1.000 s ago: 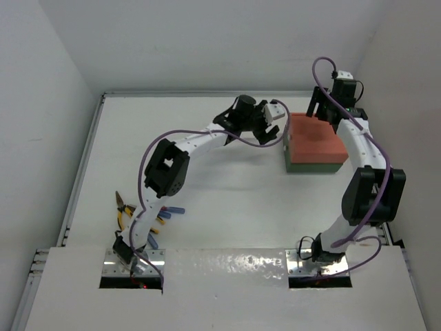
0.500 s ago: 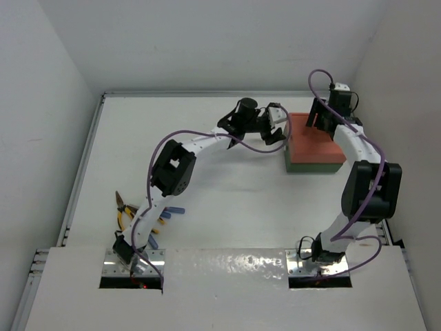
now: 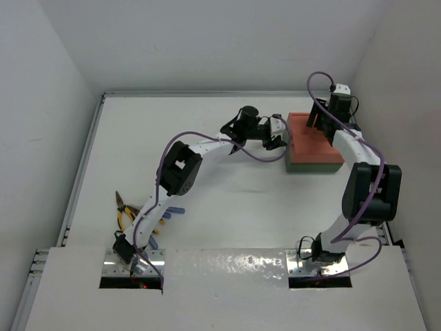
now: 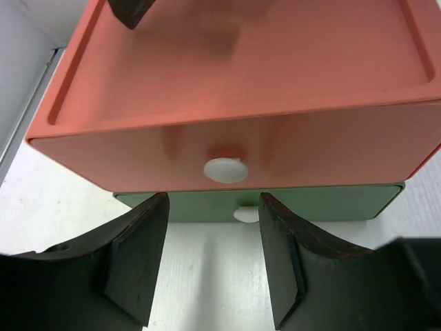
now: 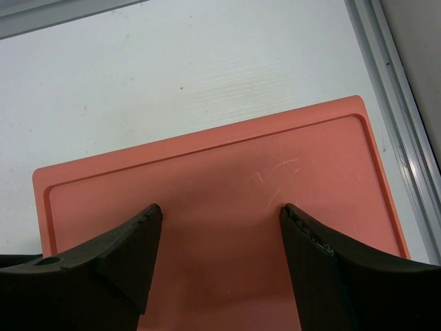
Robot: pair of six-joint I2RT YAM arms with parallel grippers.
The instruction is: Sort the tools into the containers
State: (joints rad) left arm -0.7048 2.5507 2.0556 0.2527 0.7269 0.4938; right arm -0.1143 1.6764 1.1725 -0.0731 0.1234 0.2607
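Orange tray [image 4: 234, 89] sits on green tray [image 4: 331, 205]. Left gripper [image 4: 213, 207] faces their side and right gripper [image 5: 220, 210] hovers above; both jaws stand apart, empty. Only your top view shows the tools [image 3: 124, 214] (near-left, well apart from trays).

- At about 8 o'clock on the white table [image 3: 227, 200], the yellow-handled pliers [image 3: 122, 209] and blue-handled screwdrivers [image 3: 173, 210] lie partly behind the white left arm [image 3: 147, 215]. They are too small to count.
- At 2 o'clock, the shallow dark green tray [image 3: 313, 166] shows its near and left sides from under the orange-red rectangular tray [image 3: 313, 141].
- In the left wrist view, a dark shape [image 4: 131, 9] at 11 o'clock is blurred and cut by the top edge, so I cannot tell what it is.
- In the right wrist view, the black fingers [image 5: 117, 262] of the right gripper [image 5: 220, 207] cover the orange-red tray's lower part, which also runs off at 6 o'clock.
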